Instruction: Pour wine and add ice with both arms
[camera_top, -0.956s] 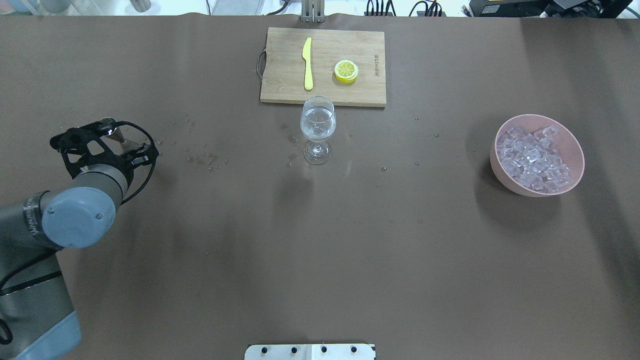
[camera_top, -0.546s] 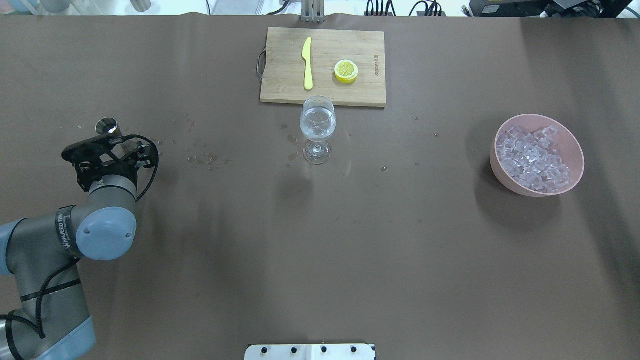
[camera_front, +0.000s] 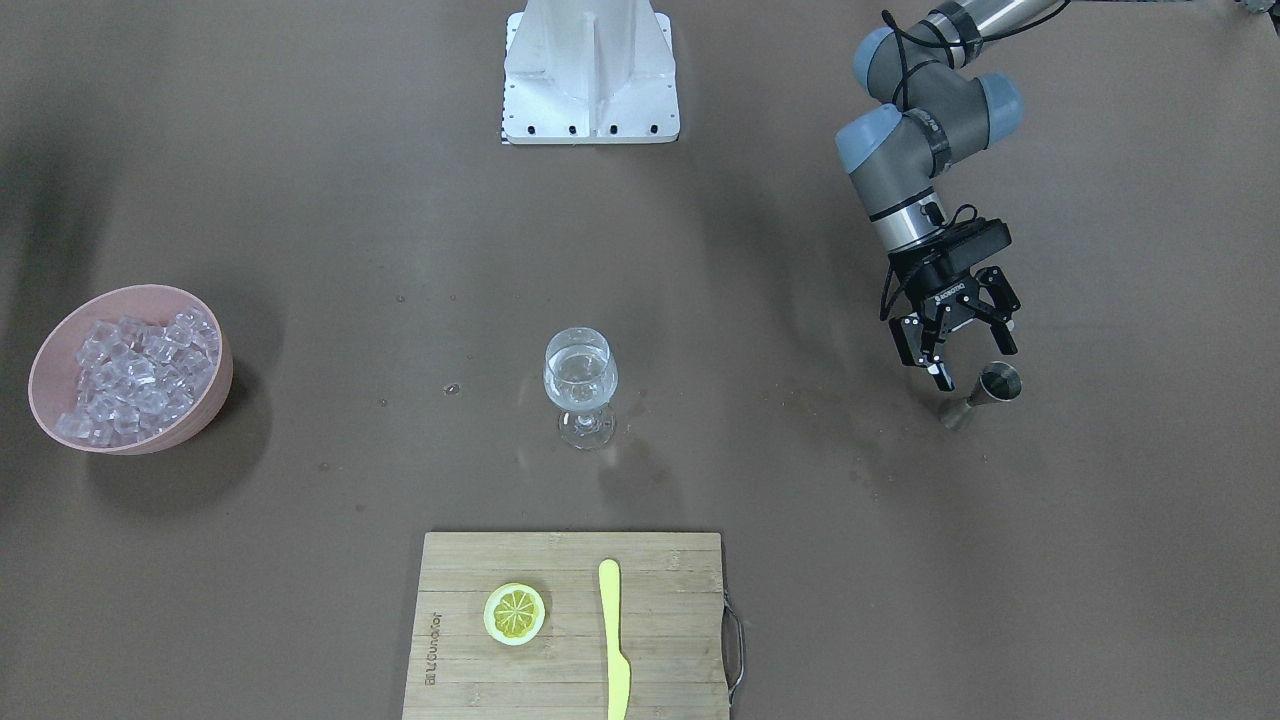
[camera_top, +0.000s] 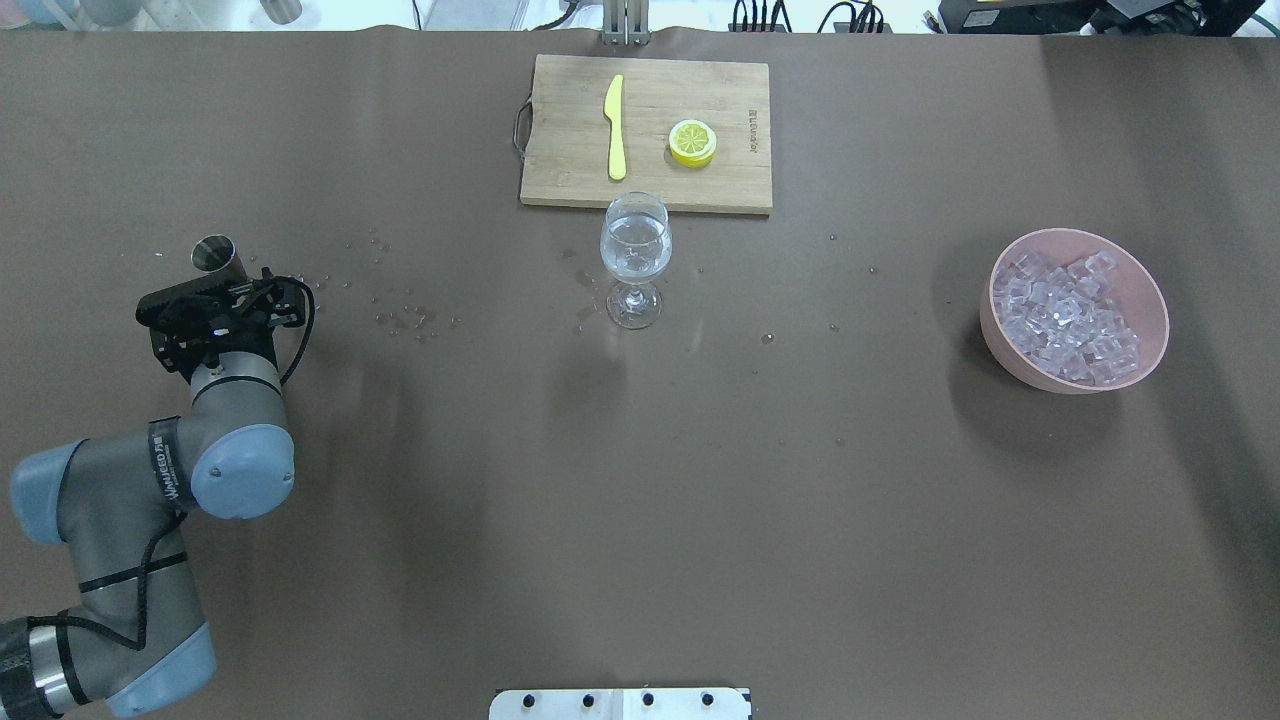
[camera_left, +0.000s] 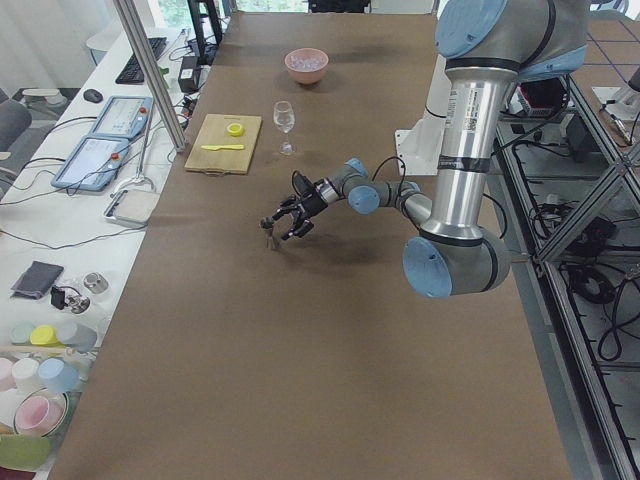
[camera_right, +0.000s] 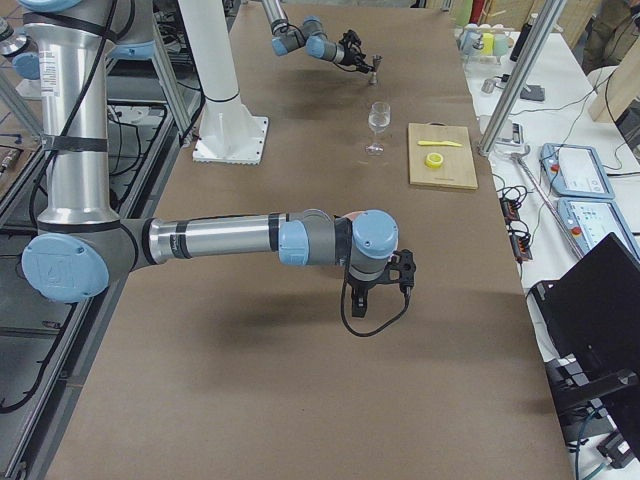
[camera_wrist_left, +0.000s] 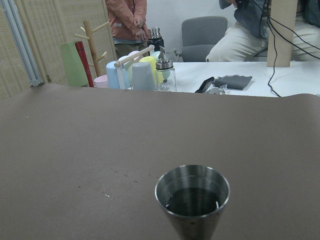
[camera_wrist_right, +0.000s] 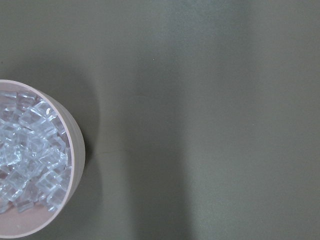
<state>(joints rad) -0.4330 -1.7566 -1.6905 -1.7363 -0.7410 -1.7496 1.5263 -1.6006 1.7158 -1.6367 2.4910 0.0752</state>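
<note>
A wine glass (camera_top: 635, 250) holding clear wine stands mid-table, just in front of the cutting board; it also shows in the front-facing view (camera_front: 580, 385). The ice (camera_top: 1068, 315) fills a pink bowl (camera_top: 1010, 360) at the right, and shows in the right wrist view (camera_wrist_right: 25, 165). A steel jigger (camera_top: 214, 253) stands upright at the left, with dark liquid in it in the left wrist view (camera_wrist_left: 192, 197). My left gripper (camera_front: 962, 355) is open and empty, just short of the jigger (camera_front: 990, 388). My right gripper (camera_right: 388, 272) shows only in the right side view, near the bowl; it is open.
A wooden cutting board (camera_top: 650, 190) at the table's far edge bears a yellow knife (camera_top: 615, 125) and a lemon half (camera_top: 692, 142). Spilled drops (camera_top: 405, 318) lie between jigger and glass. The white robot base (camera_front: 590, 70) stands at the near edge.
My left gripper was higher up one second ago. It has come down toward the standing jigger.
</note>
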